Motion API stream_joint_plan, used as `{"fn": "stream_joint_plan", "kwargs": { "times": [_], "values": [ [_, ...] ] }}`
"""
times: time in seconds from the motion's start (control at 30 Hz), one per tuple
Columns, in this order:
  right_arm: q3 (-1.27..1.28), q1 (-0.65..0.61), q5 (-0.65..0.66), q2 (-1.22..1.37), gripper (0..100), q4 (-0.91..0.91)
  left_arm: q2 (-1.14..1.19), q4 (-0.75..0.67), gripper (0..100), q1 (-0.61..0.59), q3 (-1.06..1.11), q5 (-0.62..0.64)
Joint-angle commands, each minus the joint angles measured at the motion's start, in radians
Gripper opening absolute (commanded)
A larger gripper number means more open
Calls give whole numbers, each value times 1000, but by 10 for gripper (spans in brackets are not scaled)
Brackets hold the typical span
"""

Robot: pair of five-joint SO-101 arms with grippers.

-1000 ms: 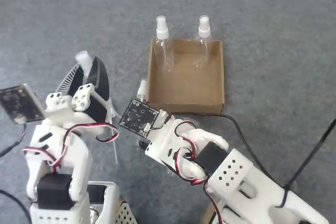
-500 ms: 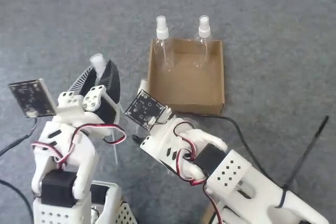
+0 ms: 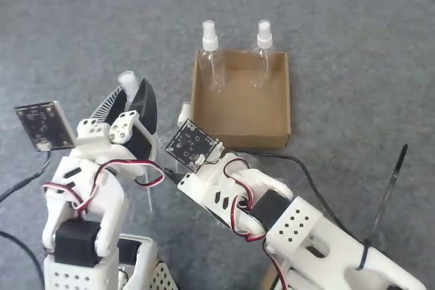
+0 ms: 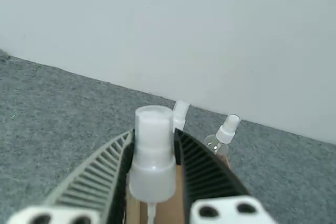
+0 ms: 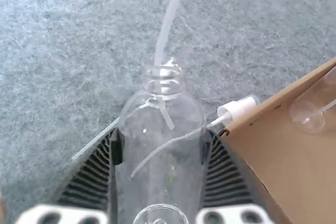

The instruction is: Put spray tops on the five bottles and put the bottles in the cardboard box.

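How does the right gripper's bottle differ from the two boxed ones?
The gripped bottle has an open neck with a dip tube entering; the boxed bottles wear white spray tops. The gripped bottle sits in the right gripper outside the box; the boxed bottles sit at its far wall. All are clear.

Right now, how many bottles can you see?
3. Two stand at the far wall of the box: left bottle, right bottle. The open bottle is in the right gripper. More may be hidden.
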Motion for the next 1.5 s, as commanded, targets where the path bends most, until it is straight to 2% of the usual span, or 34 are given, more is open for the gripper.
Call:
{"fn": "stream_joint_plan", "kwargs": {
  "times": [0.0, 0.17, 0.3, 0.43, 0.83, 1.0, 1.1, 1.3, 1.47],
  "values": [
    [21, -4, -15, -47, 6, -102, -11, -20, 10, 3, -2, 3],
    [152, -4, -15, -47, 6, -372, -9, -20, 10, 6, -1, -28],
    [187, -4, -15, -47, 6, -473, -9, -26, 10, 9, 21, -31],
    [187, -2, -15, -47, 6, -479, -8, -26, 10, 11, 33, -34],
    [187, -2, -15, -48, 6, -472, -11, -11, 13, 35, 64, -164],
    [187, -2, -15, -48, 6, -472, -15, 31, 117, 28, 33, -278],
    [189, -2, -15, -47, 6, -470, -15, 57, 133, 26, -10, -282],
    [196, -2, -15, -47, 6, -470, -8, 109, 133, -66, -140, -282],
    [203, -2, -15, -47, 6, -470, -6, 110, 133, -95, -119, -284]
  ]
}}
